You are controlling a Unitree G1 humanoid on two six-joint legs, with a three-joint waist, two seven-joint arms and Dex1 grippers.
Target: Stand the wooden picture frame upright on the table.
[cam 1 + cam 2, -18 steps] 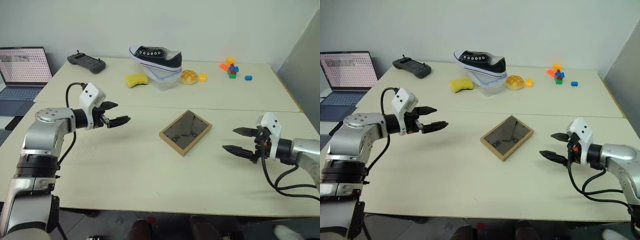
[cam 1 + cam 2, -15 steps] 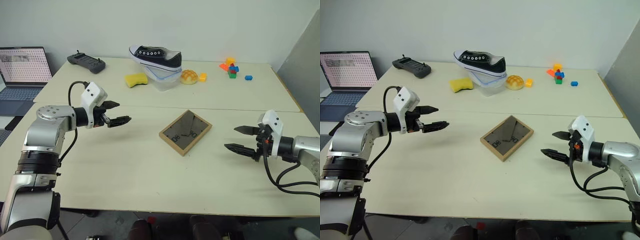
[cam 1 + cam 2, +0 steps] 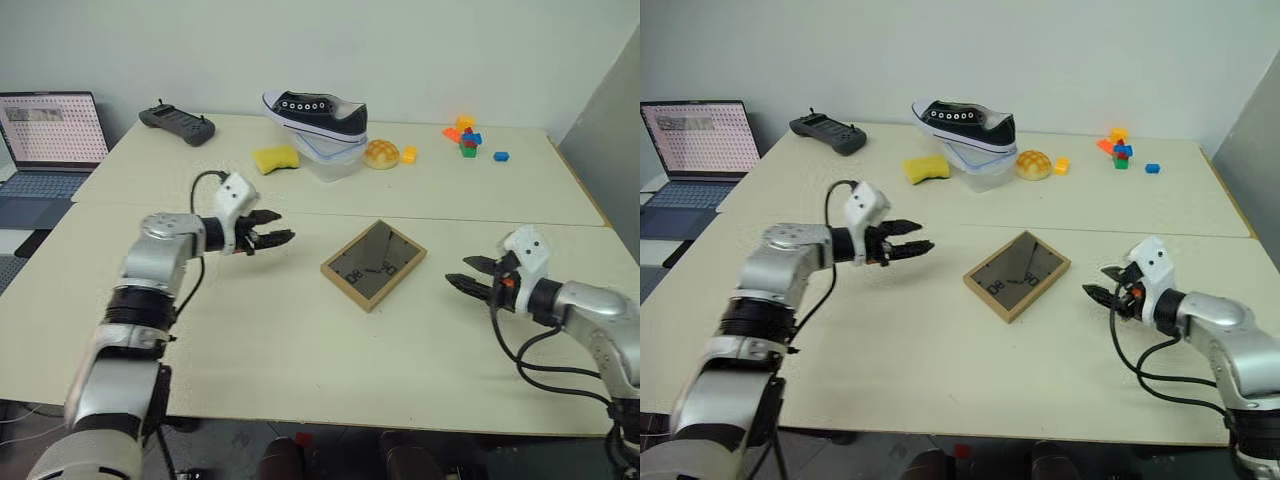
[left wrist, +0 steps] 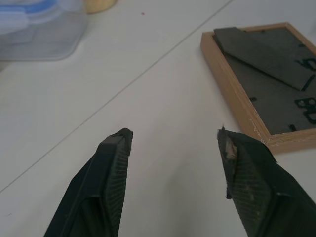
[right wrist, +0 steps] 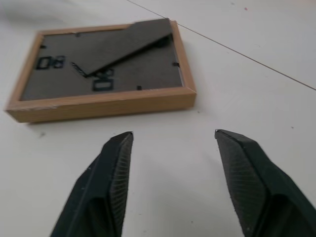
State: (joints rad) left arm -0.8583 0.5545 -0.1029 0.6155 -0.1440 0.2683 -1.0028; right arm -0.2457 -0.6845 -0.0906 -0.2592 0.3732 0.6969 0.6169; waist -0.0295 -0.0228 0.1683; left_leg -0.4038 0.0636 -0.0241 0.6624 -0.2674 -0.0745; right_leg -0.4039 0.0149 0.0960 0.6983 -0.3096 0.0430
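The wooden picture frame [image 3: 374, 264] lies flat on the table [image 3: 300, 340] near its middle, back side up, its dark stand [image 5: 123, 44] folded against the dark backing. My left gripper [image 3: 280, 238] hovers open a short way to the frame's left, its tips pointing at it. In the left wrist view the frame's corner [image 4: 232, 84] sits just beyond the open fingers [image 4: 116, 153]. My right gripper [image 3: 462, 275] is open to the frame's right, close to the tabletop. The right wrist view has the frame's wooden edge [image 5: 103, 106] just ahead of its fingers [image 5: 118, 153]. Neither gripper touches the frame.
At the back stand a black sneaker [image 3: 315, 108] on a clear container [image 3: 330, 162], a yellow sponge [image 3: 274, 158], a bun [image 3: 380, 153] and toy blocks [image 3: 465, 138]. A controller [image 3: 176, 122] and a laptop [image 3: 55, 135] are at the far left. A seam [image 3: 480, 218] crosses the table.
My left gripper has moved right toward the frame and my right gripper has moved left toward it. The frame has not moved.
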